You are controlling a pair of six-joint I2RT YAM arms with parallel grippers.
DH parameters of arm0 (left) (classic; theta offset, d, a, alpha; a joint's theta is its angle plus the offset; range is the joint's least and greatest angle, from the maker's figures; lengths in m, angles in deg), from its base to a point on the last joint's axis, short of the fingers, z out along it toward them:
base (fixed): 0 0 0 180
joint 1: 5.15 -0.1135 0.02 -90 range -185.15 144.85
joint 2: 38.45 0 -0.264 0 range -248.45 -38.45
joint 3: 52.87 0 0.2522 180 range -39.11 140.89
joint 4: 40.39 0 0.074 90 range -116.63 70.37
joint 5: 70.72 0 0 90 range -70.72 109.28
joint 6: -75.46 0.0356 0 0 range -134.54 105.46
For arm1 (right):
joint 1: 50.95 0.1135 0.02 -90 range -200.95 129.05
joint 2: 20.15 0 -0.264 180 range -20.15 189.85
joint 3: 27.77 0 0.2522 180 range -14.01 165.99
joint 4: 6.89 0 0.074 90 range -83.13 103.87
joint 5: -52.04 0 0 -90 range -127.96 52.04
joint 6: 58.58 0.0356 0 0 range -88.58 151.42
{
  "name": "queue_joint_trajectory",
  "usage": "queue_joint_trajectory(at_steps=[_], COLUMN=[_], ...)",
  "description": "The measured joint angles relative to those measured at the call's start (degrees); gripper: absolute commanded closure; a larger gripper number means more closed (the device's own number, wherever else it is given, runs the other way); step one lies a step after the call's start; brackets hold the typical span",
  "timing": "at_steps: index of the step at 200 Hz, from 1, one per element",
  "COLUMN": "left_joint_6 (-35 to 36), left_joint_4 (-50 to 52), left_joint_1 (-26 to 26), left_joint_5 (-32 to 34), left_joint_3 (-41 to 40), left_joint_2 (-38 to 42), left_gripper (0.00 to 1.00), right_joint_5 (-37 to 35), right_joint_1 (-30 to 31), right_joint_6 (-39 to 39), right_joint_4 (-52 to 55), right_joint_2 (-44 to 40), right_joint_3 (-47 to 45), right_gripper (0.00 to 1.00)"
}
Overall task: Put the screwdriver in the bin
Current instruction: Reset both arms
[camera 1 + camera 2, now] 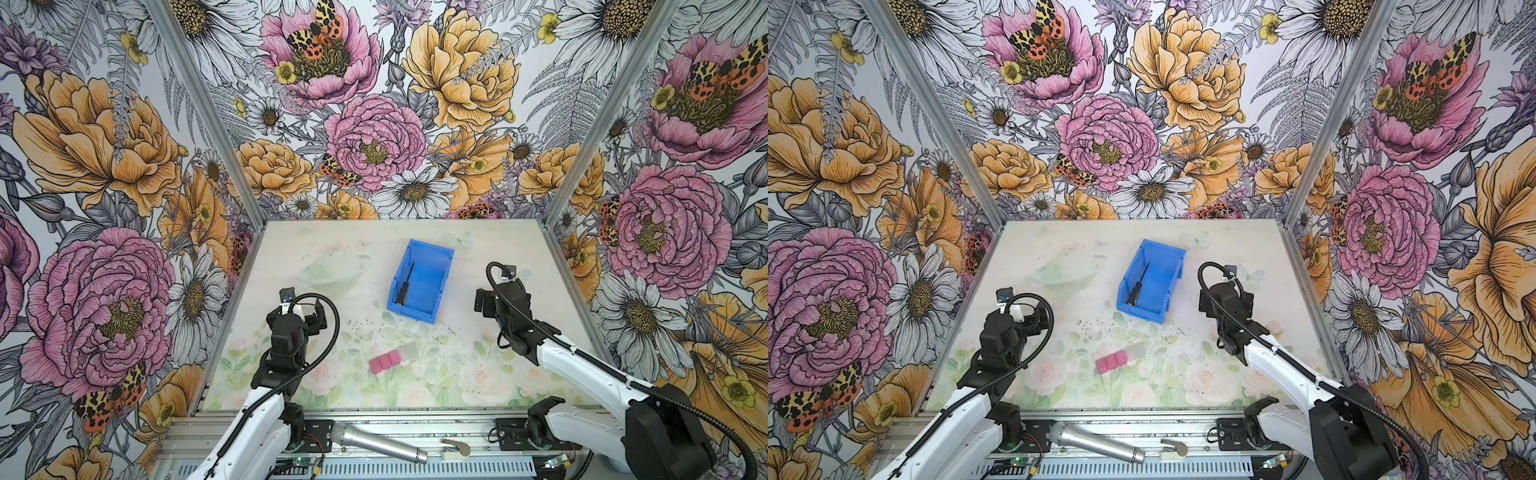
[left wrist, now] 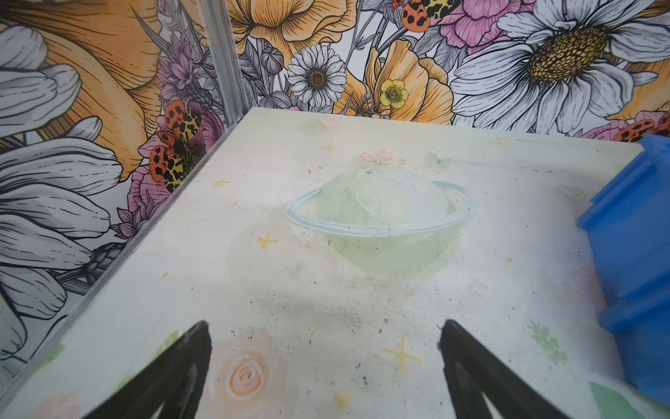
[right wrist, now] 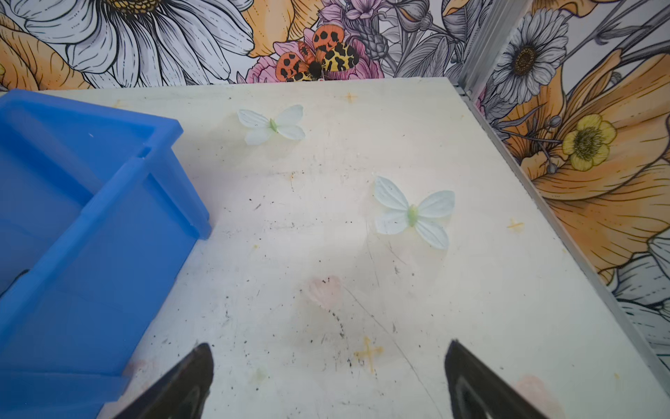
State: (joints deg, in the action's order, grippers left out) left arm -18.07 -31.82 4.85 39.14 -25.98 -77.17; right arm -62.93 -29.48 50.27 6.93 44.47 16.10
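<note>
Screwdriver is seen lying flat on the floor of the blue bin, along the wall nearer the left arm in both top views. Its thin shaft is pointed toward the back wall and its black handle toward the lower front lip. The bin is set on the bench between the two arms, touched by neither. The left fingers are spread wide and released over bare bench, with nothing held between them. The right fingers are likewise parted and empty, with the bin's outer wall seen close beside them. A row of pink blocks is laid nearer the front edge, and a silver microphone is rested on the metal rail in front of the bench.
</note>
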Motion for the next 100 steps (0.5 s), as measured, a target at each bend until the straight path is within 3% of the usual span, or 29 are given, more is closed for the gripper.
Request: queue_joint_trajectory(at_steps=[51, 100], left_joint_6=[0.31, 1.44], left_joint_4=[-9.27, -22.64], left_joint_1=[-4.61, -6.12], left_joint_5=[0.09, -1.22], left_joint_3=[-0.66, -0.72], left_joint_2=[-6.19, -20.35], left_gripper=[0.01, 0.01], right_joint_5=[2.69, 6.64], right_joint_1=[-5.73, -11.80], right_joint_6=[-3.91, -7.26], right_joint_4=[-15.58, -22.67], right_joint_2=[4.13, 12.15], right_joint_3=[-1.44, 1.49], right_gripper=[0.00, 0.01])
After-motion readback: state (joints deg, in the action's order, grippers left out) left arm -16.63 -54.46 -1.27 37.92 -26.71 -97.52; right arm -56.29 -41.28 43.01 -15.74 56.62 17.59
